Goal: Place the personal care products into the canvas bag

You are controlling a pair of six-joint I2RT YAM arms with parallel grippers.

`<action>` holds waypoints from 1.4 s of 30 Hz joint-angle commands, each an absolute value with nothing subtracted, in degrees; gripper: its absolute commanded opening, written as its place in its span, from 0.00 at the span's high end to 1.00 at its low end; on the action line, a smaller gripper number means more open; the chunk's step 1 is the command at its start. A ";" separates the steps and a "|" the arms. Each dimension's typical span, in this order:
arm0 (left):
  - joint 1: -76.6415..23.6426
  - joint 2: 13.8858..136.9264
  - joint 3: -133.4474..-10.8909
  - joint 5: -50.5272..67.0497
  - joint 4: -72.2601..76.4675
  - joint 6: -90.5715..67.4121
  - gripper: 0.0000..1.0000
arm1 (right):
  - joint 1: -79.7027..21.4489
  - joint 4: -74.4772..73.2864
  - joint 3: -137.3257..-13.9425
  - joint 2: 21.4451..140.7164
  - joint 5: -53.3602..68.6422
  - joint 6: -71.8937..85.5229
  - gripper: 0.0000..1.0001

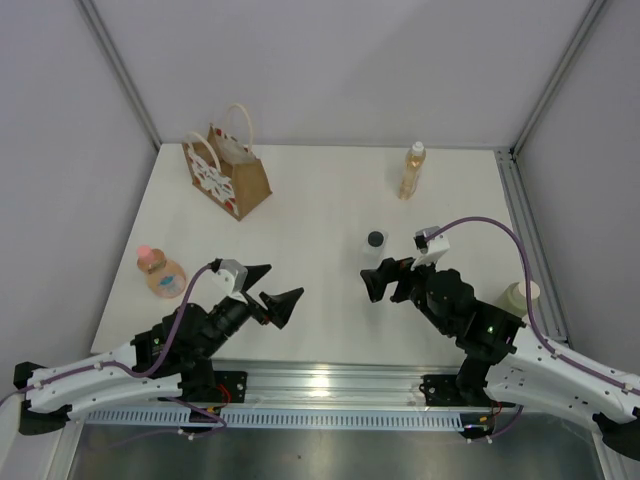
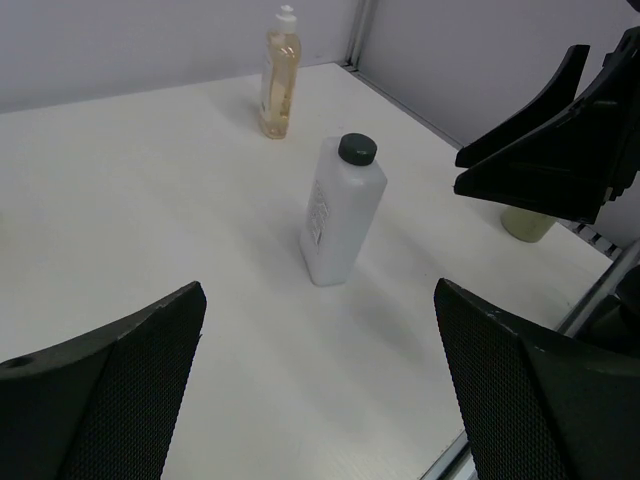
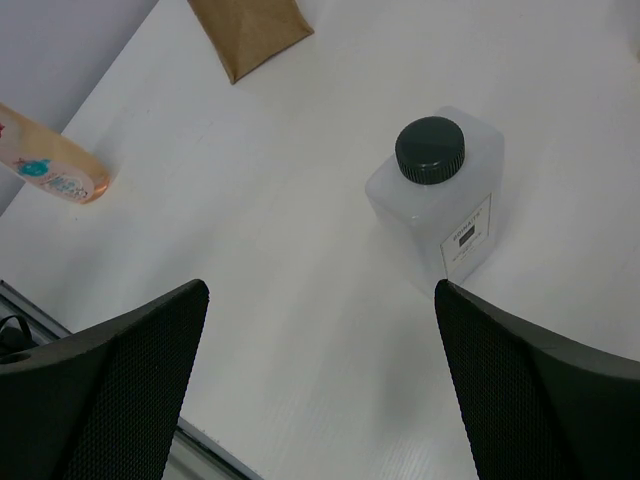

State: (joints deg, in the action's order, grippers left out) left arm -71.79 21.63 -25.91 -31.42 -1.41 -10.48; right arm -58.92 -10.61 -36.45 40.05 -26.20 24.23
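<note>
The canvas bag [image 1: 228, 175] stands upright at the back left; its bottom corner shows in the right wrist view [image 3: 250, 30]. The white bottle with black cap [image 1: 375, 245] stands mid-table, also in both wrist views [image 2: 340, 215] [image 3: 440, 200]. The tall amber bottle [image 1: 412, 170] stands at the back right [image 2: 279, 75]. The squat peach bottle with pink cap [image 1: 160, 272] stands near the left edge [image 3: 55, 165]. A cream bottle [image 1: 520, 298] stands by the right rail [image 2: 527, 222]. My left gripper [image 1: 277, 288] [image 2: 320, 400] is open and empty. My right gripper [image 1: 385, 277] [image 3: 320, 390] is open and empty, just in front of the white bottle.
A metal rail [image 1: 530, 230] runs along the table's right side, another along the near edge [image 1: 320, 385]. Grey walls close the back and sides. My right gripper's fingers [image 2: 560, 140] show in the left wrist view.
</note>
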 commanded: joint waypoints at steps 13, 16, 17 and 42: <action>-64.09 40.33 -46.81 -65.47 -12.62 -16.68 0.01 | -59.15 -4.92 -35.15 37.88 -23.47 23.29 0.00; -52.94 44.11 -54.10 -63.73 -28.44 -26.70 0.01 | -59.15 -6.41 -35.77 38.32 -26.10 22.94 0.01; -50.04 44.47 -54.92 -61.98 -31.09 -28.46 0.01 | -59.06 -6.68 -35.86 38.32 -26.63 23.03 0.01; 6.32 39.11 -40.96 -29.80 -25.32 -20.22 0.01 | -59.15 -9.23 -37.35 38.14 -26.37 22.68 0.01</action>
